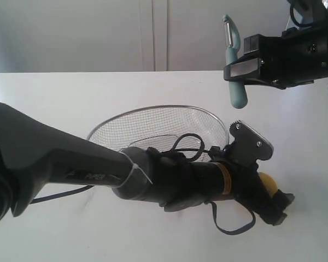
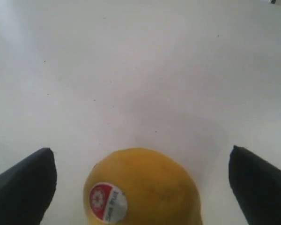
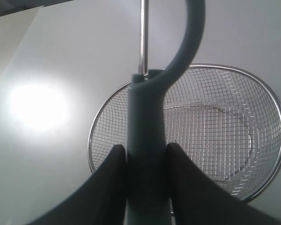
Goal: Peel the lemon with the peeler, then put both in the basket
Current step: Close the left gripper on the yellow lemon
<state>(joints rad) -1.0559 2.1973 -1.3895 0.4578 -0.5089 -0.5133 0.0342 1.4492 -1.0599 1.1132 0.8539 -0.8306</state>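
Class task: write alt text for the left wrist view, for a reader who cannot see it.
A yellow lemon with a red-and-white sticker lies on a white table between the wide-open black fingers of the left pincer, neither finger touching it.

From outside I catch only a yellow sliver of the lemon [image 1: 268, 183] behind my left arm [image 1: 71, 158], which covers the near rim of the basket [image 1: 158, 123] too. Left wrist view: the sticker [image 2: 107, 200] has blurred lettering, and the frame edge clips the lemon.

The white table [image 1: 54, 98] bears 2 things: the wire basket [image 1: 158, 107] and the lemon [image 2: 145, 187].
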